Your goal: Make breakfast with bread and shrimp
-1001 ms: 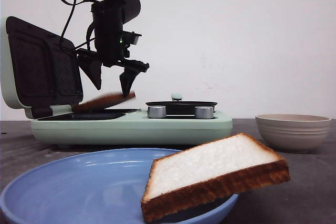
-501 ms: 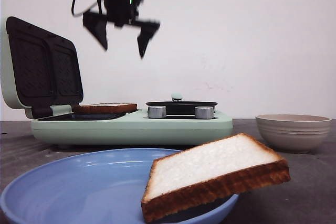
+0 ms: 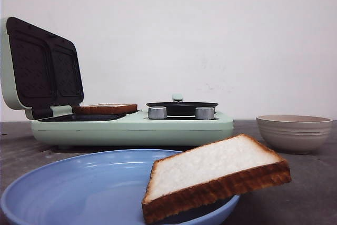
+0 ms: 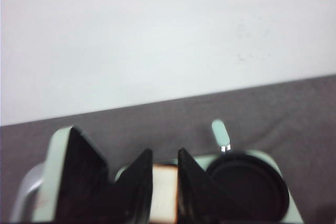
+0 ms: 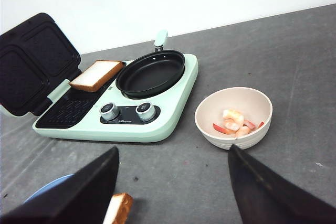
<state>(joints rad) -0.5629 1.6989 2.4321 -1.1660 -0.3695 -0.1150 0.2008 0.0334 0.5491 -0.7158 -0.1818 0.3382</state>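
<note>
Resting flat on the far grill plate of the mint-green breakfast maker [image 5: 157, 121], one thick white bread slice with browned crust [image 5: 96, 75] is seen; a second slice [image 3: 216, 180] leans on the near blue plate's rim [image 3: 31, 191]. The pale pink shrimp [image 5: 233, 119] lie in the beige bowl [image 5: 210, 127] to the right. The bread is judged light, soft and crushable, best taken by its firmer crust edges. The left gripper [image 4: 164, 182], seen above the grill half a second ago, is now gone from the front view, its fingers slightly parted and empty. The right gripper [image 5: 173, 187] is spread wide, holding nothing.
</note>
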